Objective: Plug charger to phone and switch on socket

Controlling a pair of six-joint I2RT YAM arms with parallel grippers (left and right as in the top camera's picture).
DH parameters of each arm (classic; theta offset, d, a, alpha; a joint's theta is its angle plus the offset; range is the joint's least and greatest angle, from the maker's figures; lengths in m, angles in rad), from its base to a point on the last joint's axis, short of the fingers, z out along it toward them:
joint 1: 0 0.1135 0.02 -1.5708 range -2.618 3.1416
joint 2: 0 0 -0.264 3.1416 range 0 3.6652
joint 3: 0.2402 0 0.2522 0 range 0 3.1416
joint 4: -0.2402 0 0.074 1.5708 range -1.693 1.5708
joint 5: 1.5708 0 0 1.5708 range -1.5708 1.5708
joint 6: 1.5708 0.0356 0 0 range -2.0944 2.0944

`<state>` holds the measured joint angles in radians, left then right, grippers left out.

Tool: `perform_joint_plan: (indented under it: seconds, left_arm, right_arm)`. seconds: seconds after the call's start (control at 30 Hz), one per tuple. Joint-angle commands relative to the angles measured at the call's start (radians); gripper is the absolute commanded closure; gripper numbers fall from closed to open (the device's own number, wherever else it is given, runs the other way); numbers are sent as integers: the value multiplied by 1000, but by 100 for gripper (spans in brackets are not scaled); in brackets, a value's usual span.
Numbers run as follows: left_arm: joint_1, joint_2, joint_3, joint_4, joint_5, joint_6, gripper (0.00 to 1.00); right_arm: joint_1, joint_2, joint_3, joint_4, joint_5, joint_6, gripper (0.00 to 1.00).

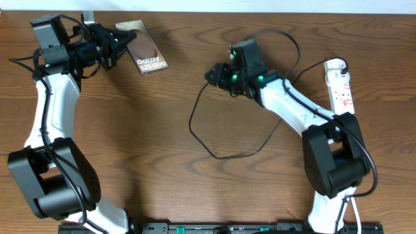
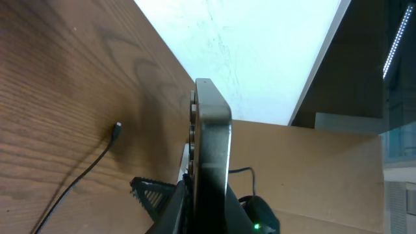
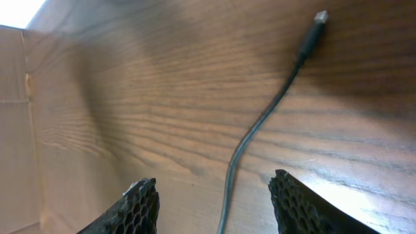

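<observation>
Brown wood makes up the table [image 1: 162, 117], the biggest thing we see, and both arms reach across it: the left arm [image 1: 49, 123] toward the far left corner, the right arm [image 1: 305, 120] toward the middle. We find the white socket [image 1: 340, 88] lying near the table's right edge, just beside the right arm. The phone [image 1: 146, 57] sits at the far left with its labelled face up to the overhead camera. The left gripper [image 1: 120, 44] is clamped on one long side of it, and its wrist view shows the phone [image 2: 211, 149] edge-on. We cannot tell whether the phone touches the wood. The charger [image 1: 221, 153] loops loosely over the middle of the table. The right gripper [image 3: 214, 195] hangs above it with its fingers [image 3: 140, 205] apart, the cable passing under the gap untouched. Its plug tip [image 3: 311, 36] lies flat on the wood, well apart from the phone.
</observation>
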<state>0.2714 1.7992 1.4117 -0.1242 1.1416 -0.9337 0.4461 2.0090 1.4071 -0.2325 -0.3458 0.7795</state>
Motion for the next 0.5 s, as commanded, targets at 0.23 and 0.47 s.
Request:
perform_joint_plan:
  seconds: [0.23, 0.47]
  left_arm:
    - [0, -6, -1, 5, 20, 18, 93]
    - [0, -6, -1, 5, 21, 18, 93]
  right_arm:
    - [40, 175, 227, -125, 112, 21, 48]
    - [56, 223, 229, -138, 146, 107, 50]
